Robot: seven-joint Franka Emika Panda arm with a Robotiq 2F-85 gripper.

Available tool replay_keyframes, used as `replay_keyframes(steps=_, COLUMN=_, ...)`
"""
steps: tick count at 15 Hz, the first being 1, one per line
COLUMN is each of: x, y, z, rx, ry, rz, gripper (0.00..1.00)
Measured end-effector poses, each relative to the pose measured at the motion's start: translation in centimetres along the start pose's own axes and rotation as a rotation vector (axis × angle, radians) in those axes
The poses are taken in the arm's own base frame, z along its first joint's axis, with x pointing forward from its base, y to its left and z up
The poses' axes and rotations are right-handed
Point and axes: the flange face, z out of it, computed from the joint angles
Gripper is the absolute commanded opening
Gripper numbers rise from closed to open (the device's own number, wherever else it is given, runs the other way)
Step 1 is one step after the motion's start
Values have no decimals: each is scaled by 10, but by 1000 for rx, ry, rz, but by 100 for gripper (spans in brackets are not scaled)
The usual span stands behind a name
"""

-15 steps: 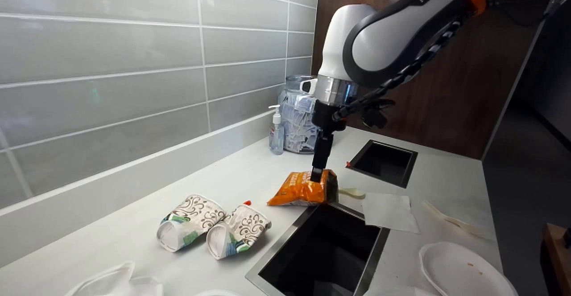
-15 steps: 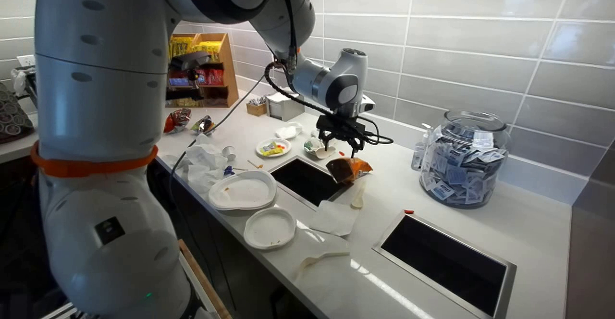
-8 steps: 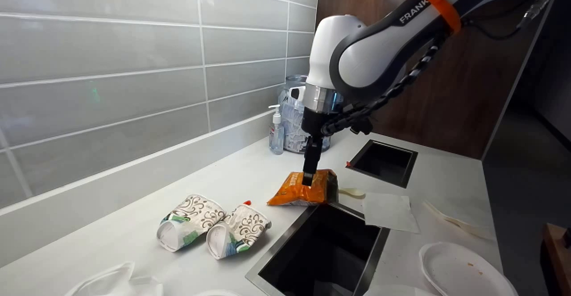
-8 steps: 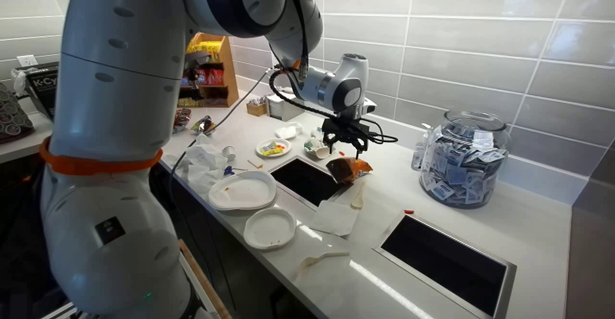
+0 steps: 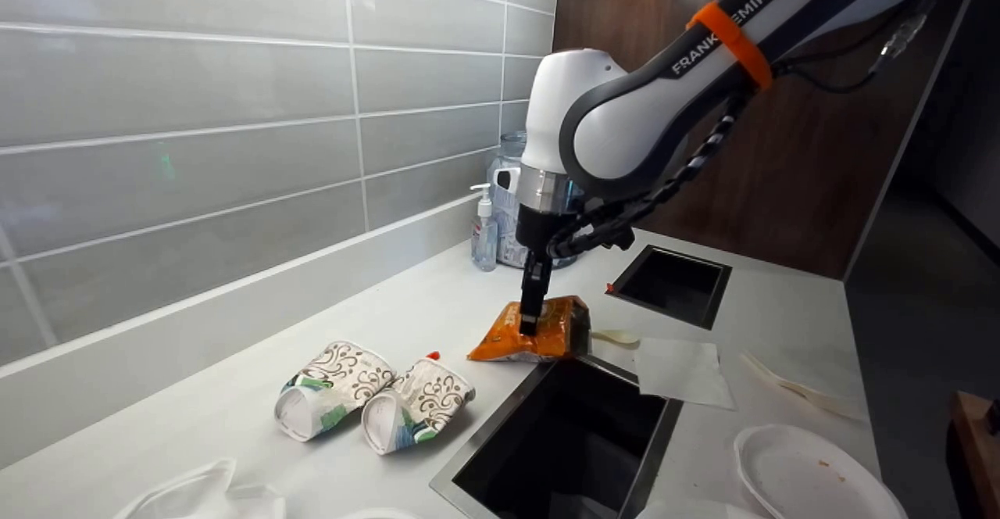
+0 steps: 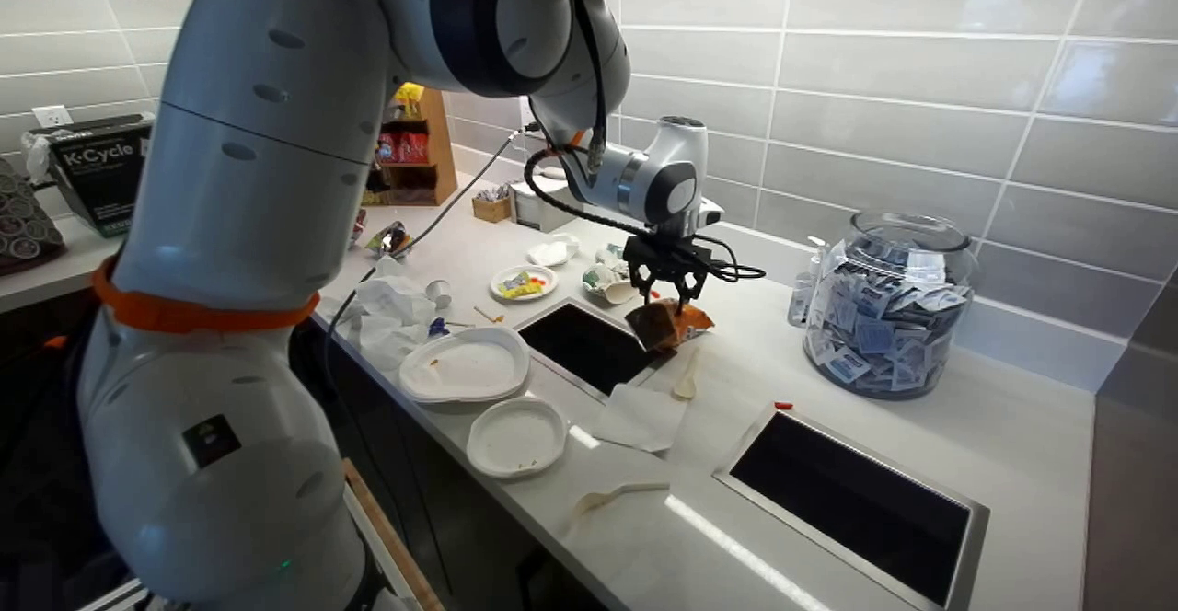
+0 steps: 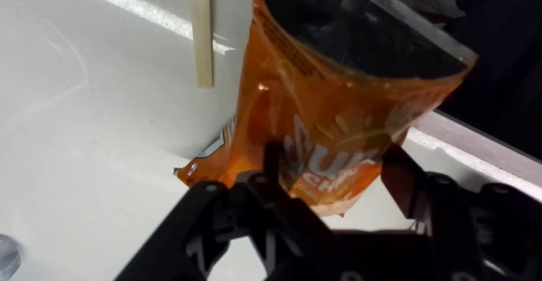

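Note:
An orange chip bag (image 5: 556, 331) lies on its side on the white counter, its torn dark mouth overhanging the corner of a bin opening. In the wrist view that bag (image 7: 271, 95) fills the middle, mouth away from my palm. My gripper (image 7: 333, 149) points down over it. One dark finger (image 7: 273, 156) overlaps the bag's printed face and seems to dent it; the opposite finger (image 7: 398, 166) stands at the bag's far edge. The jaws are well apart and only partly drawn in. In an exterior view the gripper (image 6: 663, 305) reaches down to the bag (image 6: 695, 321).
Two crumpled paper cups (image 5: 336, 386) lie left of the bin's metal rim (image 5: 500, 425). A wooden spoon (image 5: 617, 337), a napkin (image 5: 680, 370) and a plate (image 5: 812, 464) lie right of the bag. A sanitizer bottle (image 5: 484, 234) and a jar of packets (image 6: 888, 317) stand near the wall.
My gripper has come down and, in an exterior view, shifted left over the bag. Its fingers have drawn partway together around it, and the bag's surface has buckled slightly.

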Motion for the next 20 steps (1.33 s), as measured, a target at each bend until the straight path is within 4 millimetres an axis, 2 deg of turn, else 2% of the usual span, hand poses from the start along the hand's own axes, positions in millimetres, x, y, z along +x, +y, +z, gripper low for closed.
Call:
replay_keyframes(steps=2, x=2, y=2, z=4, rx=-1, ry=-1, rz=7, gripper=18)
replay_keyframes(steps=5, x=5, y=5, z=7, rx=0, ry=1, rz=15, gripper=0)
replay_keyframes(steps=9, x=11, y=8, z=1, rx=2, ry=19, rz=37, gripper=0)
replay_keyframes(steps=12, x=16, y=14, z=-13, rx=25, ry=56, rz=76, gripper=0)
replay_keyframes(steps=16, x=17, y=25, z=-44, rx=130, ry=150, rz=164, gripper=0)
replay_keyframes(steps=20, x=10, y=33, z=-79, rx=289, ry=291, rz=187, gripper=0)
